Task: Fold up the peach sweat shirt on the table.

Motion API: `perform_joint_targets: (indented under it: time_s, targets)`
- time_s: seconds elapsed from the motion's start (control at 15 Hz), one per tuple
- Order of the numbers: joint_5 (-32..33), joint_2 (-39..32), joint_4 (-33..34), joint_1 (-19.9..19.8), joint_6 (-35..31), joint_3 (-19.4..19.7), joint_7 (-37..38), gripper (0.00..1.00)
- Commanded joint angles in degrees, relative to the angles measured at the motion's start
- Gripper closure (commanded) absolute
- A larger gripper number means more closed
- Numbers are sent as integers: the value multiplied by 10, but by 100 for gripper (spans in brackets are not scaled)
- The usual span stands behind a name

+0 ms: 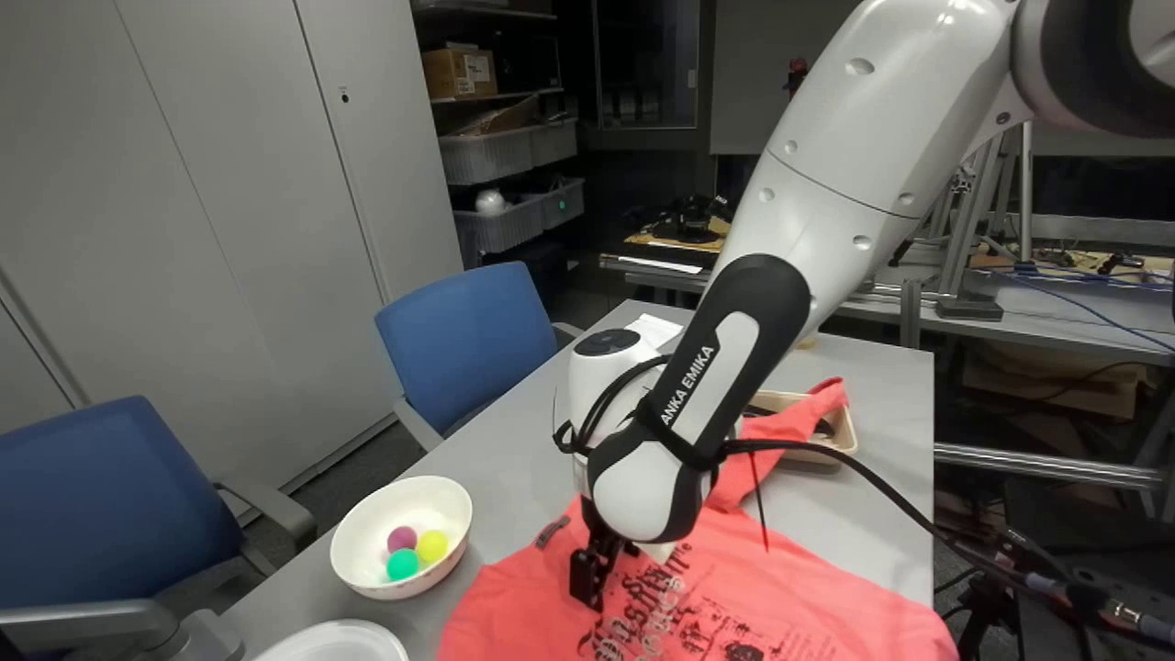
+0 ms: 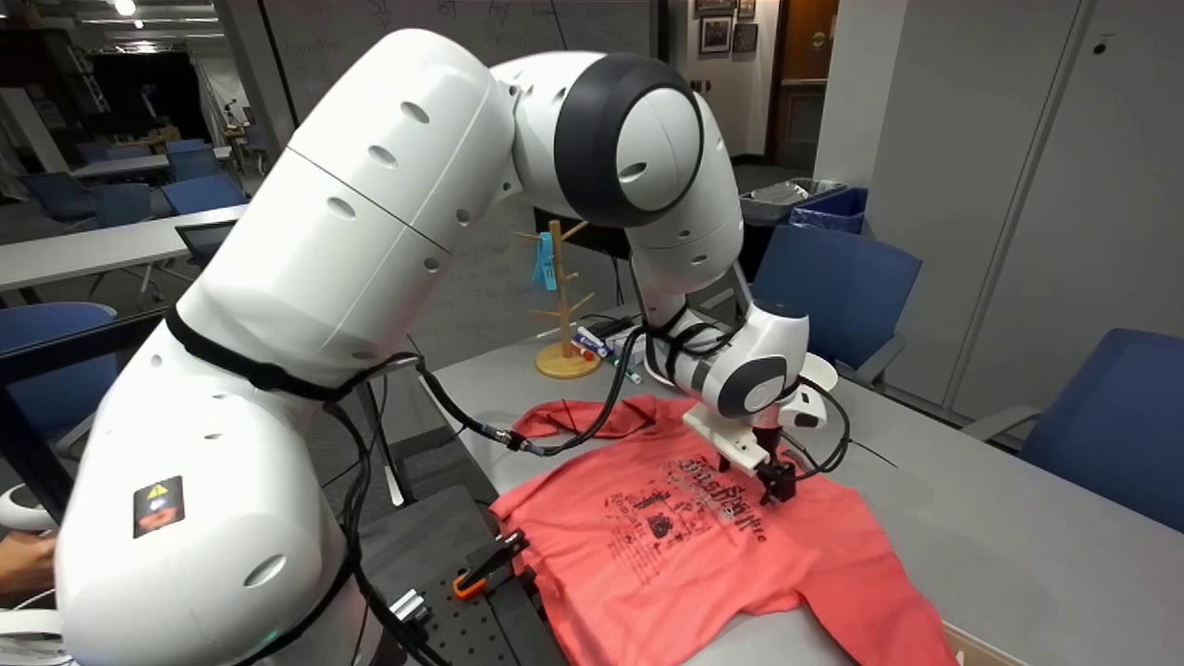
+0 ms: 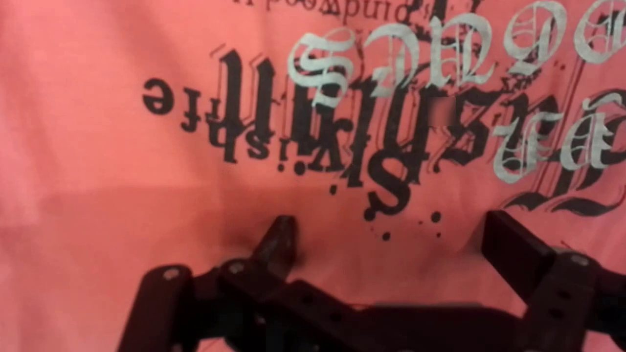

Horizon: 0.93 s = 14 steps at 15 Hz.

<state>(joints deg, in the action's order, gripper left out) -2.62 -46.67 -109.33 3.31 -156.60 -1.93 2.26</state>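
Grey table (image 2: 1017,536), carries everything. Peach sweat shirt (image 2: 684,573) on it, front up, body spread mostly flat with rumples; no finished fold visible. One sleeve (image 1: 812,408) stretches out over a tray (image 1: 845,431) on the same table. Dark lettering (image 2: 686,518) faces up mid-body. End effector (image 3: 391,220) points down at the top edge of that print, spread wide, no cloth pinched. Fingers (image 3: 513,249) at the fabric or just above; contact can't be told.

Step in hand: reads as lining up a grasp, folding barely begun at most. Next move: likely press down and gather a ridge here, or shift to a free edge or that sleeve, which should pinch easier than flat cloth; then close, lift, carry across the body, lay down.
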Motion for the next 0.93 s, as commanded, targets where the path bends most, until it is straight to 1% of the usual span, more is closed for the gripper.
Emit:
perform_joint_targets:
  time_s: [0.0,0.13,0.53,0.73,0.87]
  targets:
    - [9,-19,30,9,21,10,8,0]
    - [9,0,12,10,36,9,9,0]
    - [37,86,-58,44,120,29,42,0]
    - [60,118,-92,61,137,34,62,0]
    - [63,117,-106,66,126,35,82,0]
